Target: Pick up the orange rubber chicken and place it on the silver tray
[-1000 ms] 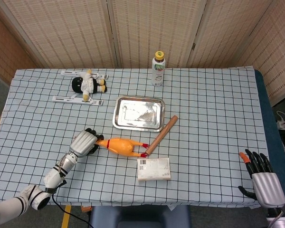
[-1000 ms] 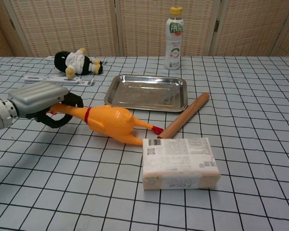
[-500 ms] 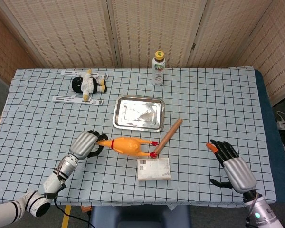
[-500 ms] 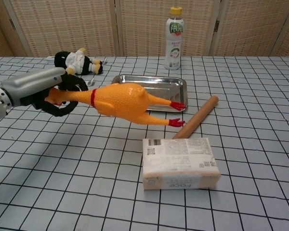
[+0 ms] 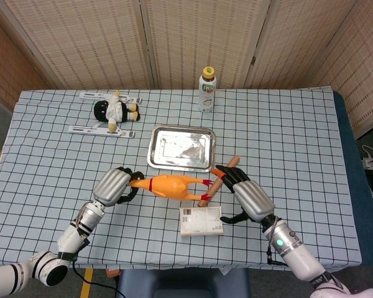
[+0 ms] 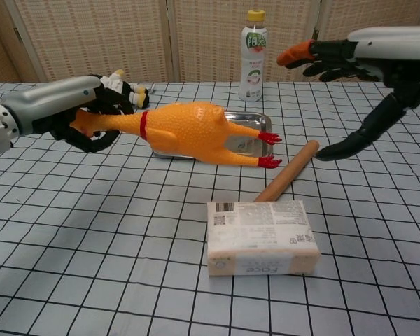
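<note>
The orange rubber chicken hangs level above the table, red feet pointing right. My left hand grips its neck and head end. The silver tray lies just beyond the chicken, with nothing on it. My right hand hovers open near the chicken's feet, fingers spread, above the wooden rolling pin.
A white boxed pack lies in front of the chicken. A green-labelled bottle stands behind the tray. A plush toy lies on white strips at the back left.
My left hand has lifted the chicken off the table and carried it slightly toward the tray. My right hand has swept in from the table's right edge to the chicken's feet.
</note>
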{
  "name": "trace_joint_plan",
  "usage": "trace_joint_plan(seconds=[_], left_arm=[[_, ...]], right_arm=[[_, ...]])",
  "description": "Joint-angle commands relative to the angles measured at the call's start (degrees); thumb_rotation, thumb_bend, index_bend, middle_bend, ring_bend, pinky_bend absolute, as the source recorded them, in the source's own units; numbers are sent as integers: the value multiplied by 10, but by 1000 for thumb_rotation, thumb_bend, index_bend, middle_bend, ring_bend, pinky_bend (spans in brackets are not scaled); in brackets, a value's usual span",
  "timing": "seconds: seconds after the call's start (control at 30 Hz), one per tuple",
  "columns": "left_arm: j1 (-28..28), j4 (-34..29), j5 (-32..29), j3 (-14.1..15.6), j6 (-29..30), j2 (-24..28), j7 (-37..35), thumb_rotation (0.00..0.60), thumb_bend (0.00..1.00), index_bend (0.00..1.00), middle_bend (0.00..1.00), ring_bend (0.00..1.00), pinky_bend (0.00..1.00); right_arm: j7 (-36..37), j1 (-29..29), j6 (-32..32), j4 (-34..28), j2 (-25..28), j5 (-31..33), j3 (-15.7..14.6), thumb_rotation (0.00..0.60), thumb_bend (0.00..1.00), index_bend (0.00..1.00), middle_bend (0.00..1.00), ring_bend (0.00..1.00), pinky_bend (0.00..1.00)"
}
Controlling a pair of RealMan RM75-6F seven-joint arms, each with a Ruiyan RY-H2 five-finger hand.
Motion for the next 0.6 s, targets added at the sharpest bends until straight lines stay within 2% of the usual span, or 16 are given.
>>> trace_joint_plan(seconds=[0.03, 0.23, 0.43, 0.47, 0.53, 0.6], left_arm=[[-3, -13, -13, -5, 0, -1, 14, 600, 898, 752, 629, 441, 463], [-11, -30, -39, -13, -6, -7, 36, 600, 898, 753, 629, 442, 460], [-14, -51, -48, -8, -5, -7, 59, 600, 894, 753, 629, 441, 460], [-14, -54, -48, -7, -5, -7, 61, 600, 894, 753, 629, 441, 460], [-14, -60, -49, -4, -5, -7, 64, 600, 895, 753, 629, 441, 460], [-15, -63, -49, -2, -5, -8, 66, 600, 895, 754, 629, 442, 459]], right_arm=[[-85, 86, -5, 17, -88, 118, 34, 600, 66, 0, 0, 0, 0], [-139, 158, 31, 77, -176, 219, 56, 600, 66, 0, 0, 0, 0], [-157, 192, 81, 145, -243, 244, 69, 600, 67, 0, 0, 0, 13], [-157, 194, 89, 153, -251, 242, 69, 600, 68, 0, 0, 0, 62], [-155, 196, 105, 170, -267, 234, 69, 600, 74, 73, 54, 51, 253], [-148, 195, 109, 176, -276, 236, 71, 600, 90, 305, 225, 251, 489]])
